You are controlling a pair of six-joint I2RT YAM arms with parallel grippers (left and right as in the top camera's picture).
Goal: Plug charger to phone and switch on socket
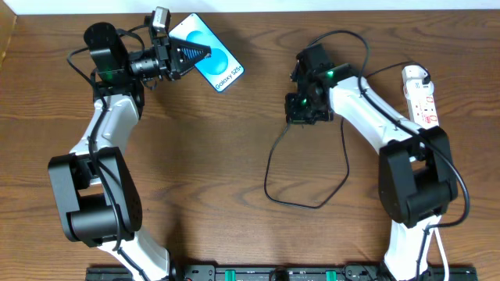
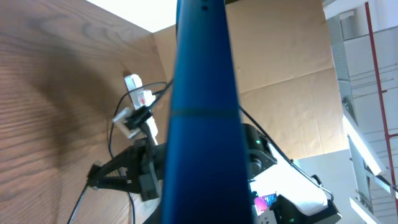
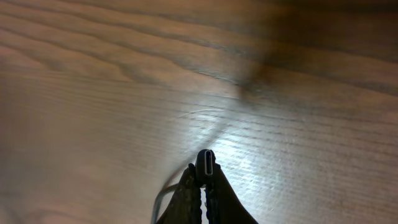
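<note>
The phone (image 1: 223, 70), with its blue-cyan "Galaxy S25+" screen, is at the back left, lifted and tilted. My left gripper (image 1: 201, 53) is shut on it. In the left wrist view the phone's dark blue body (image 2: 202, 124) fills the middle. My right gripper (image 1: 301, 113) is shut on the charger's small plug tip (image 3: 205, 165), a little above the table and right of the phone. The black cable (image 1: 305, 199) loops toward the front, then runs back to the white adapter (image 1: 414, 76) on the socket (image 1: 422, 97), a white power strip at the far right.
The wooden table (image 1: 195, 172) carries only these things. A cardboard wall (image 2: 286, 74) stands behind the table in the left wrist view. The cable loop lies between the two arm bases.
</note>
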